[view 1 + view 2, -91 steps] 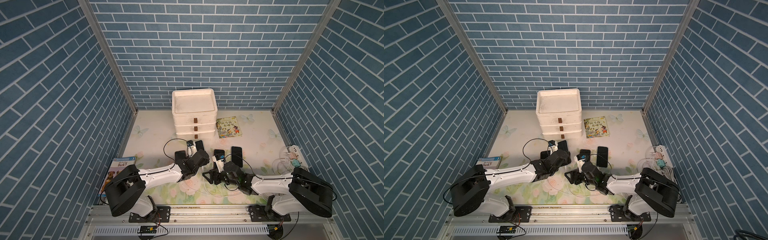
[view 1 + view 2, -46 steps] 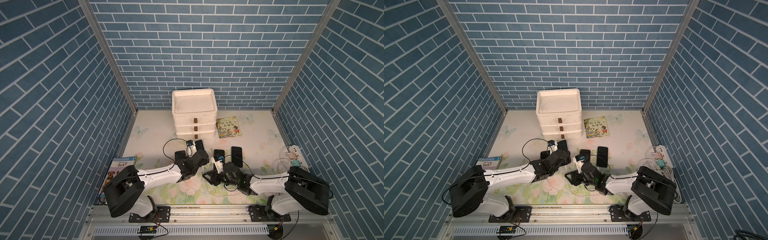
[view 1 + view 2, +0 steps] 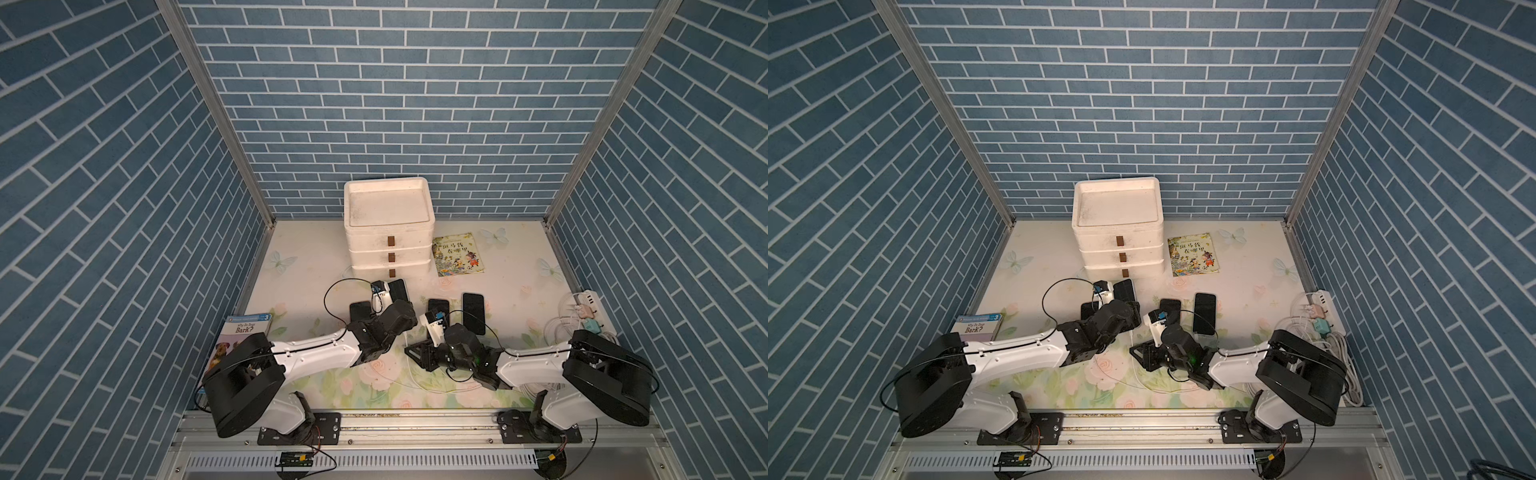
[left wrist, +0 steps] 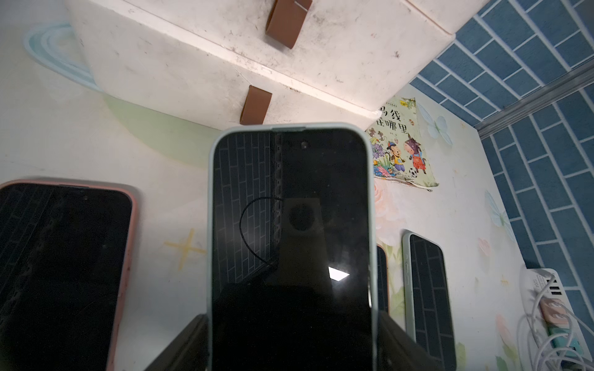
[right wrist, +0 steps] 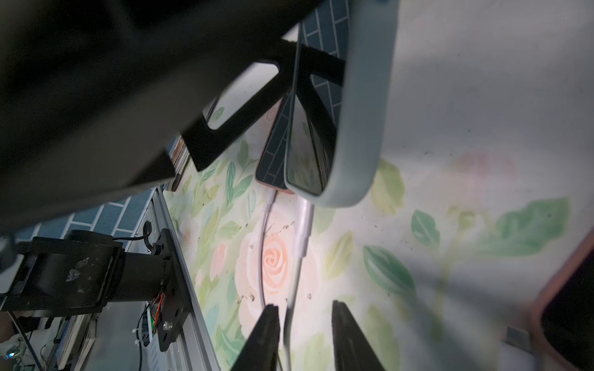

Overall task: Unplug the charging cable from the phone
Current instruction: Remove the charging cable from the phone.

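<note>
My left gripper [image 4: 291, 321] is shut on the phone [image 4: 289, 208], a dark screen in a pale mint case, with a finger pressed to each long side. In both top views this phone [image 3: 399, 289] [image 3: 1124, 289] lies just in front of the drawers. The white charging cable [image 5: 302, 225] is plugged into the phone's [image 5: 360, 128] lower end and runs back between the fingers of my right gripper [image 5: 303, 306]. Those jaws stand narrowly apart; the cable lies against one finger with a gap to the other. In a top view my right gripper [image 3: 417, 355] points left, low over the mat.
A pink-cased phone [image 4: 64, 257] with its own white cable [image 5: 266, 218] lies beside the held one. Two more phones [image 3: 473, 311] [image 3: 438, 307] lie mid-table. White drawers [image 3: 388, 232], a picture book [image 3: 457, 254], another book [image 3: 241, 336] and a power strip [image 3: 588, 307] ring the area.
My right gripper's jaws have drawn much closer together around the white cable, and that arm has edged slightly left. The left arm and the phone have moved only slightly.
</note>
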Robot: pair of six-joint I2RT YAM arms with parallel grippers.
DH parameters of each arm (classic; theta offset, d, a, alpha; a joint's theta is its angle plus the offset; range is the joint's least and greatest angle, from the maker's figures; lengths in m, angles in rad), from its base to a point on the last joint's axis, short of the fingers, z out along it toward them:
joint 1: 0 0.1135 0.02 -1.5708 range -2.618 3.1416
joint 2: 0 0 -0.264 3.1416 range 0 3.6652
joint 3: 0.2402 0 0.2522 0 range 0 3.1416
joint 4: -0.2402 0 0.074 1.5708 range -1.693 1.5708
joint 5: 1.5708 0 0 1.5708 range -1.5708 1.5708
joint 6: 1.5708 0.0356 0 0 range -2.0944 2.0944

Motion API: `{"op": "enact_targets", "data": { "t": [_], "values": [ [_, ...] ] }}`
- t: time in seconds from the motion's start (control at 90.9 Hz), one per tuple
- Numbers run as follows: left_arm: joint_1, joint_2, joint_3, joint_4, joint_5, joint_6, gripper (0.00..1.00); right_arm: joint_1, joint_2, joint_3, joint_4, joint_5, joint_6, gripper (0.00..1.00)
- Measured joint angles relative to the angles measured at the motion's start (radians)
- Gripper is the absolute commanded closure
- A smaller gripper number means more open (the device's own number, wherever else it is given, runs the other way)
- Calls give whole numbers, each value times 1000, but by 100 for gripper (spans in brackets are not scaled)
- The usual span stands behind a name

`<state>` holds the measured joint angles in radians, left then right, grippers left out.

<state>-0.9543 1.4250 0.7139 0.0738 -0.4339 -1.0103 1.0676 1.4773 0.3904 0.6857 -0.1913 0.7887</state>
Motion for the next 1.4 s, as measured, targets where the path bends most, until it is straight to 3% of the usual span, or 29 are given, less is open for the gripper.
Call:
{"op": "enact_targets", "data": {
  "t": [0.22,0.363,0.429,0.517,0.572,1.155,1.397],
  "values": [
    [0,-3,-2,7,0,-1,100,0,14,3,19,-17,5,81],
    [0,-5,-2,8,-3,-1,100,0,22,3,27,-24,8,82],
    [0,-6,-3,8,-8,-1,100,0,22,3,27,-24,8,78],
    [0,-11,-6,8,-16,-1,100,0,22,3,28,-25,14,64],
    [0,-14,-8,7,-19,-1,100,0,22,3,30,-27,13,63],
    [-1,-24,-8,9,-39,-4,100,0,29,3,48,-49,19,79],
    [-1,-24,-8,9,-44,-4,100,0,29,3,46,-48,19,93]
  ]
}}
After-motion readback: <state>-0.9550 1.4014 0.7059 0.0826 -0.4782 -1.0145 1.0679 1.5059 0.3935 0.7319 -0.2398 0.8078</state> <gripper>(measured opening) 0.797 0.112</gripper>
